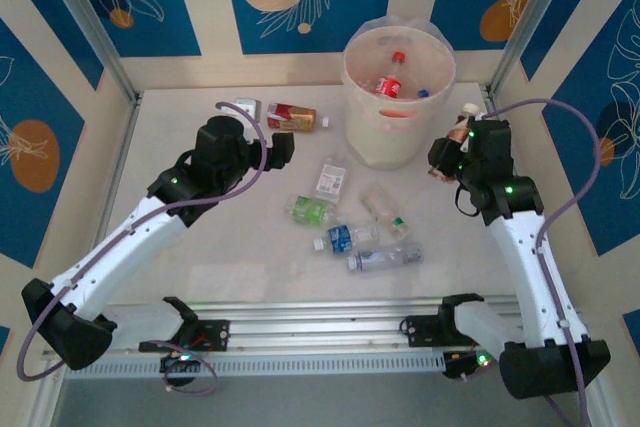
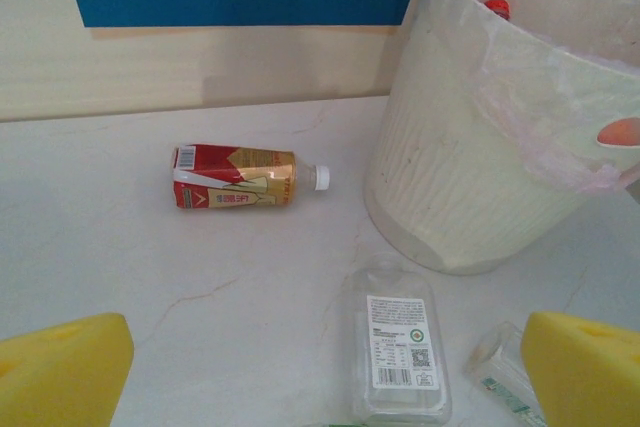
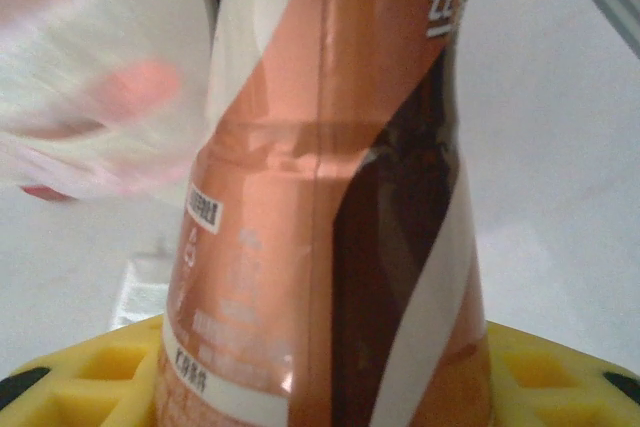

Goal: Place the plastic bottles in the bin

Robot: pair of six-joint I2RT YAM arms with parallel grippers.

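Observation:
The cream-white bin [image 1: 392, 142] stands at the back with a clear liner and a few bottles inside. My right gripper [image 1: 452, 155] is shut on an orange-and-brown labelled bottle [image 1: 463, 127], right of the bin. In the right wrist view that bottle [image 3: 330, 197] stands between the yellow pads [image 3: 110, 367]. My left gripper [image 1: 284, 147] is open above the table. Its yellow pads [image 2: 60, 377] flank a flat clear bottle [image 2: 400, 347] near the bin's wall [image 2: 470, 177]. A red-and-gold bottle [image 2: 235, 177] lies further back. Several more bottles lie mid-table, among them green-labelled [image 1: 310, 210] and blue-labelled [image 1: 345, 238] ones.
Metal frame posts [image 1: 85, 22] rise at both back corners. The blue and cream wall panels close off the table's back and sides.

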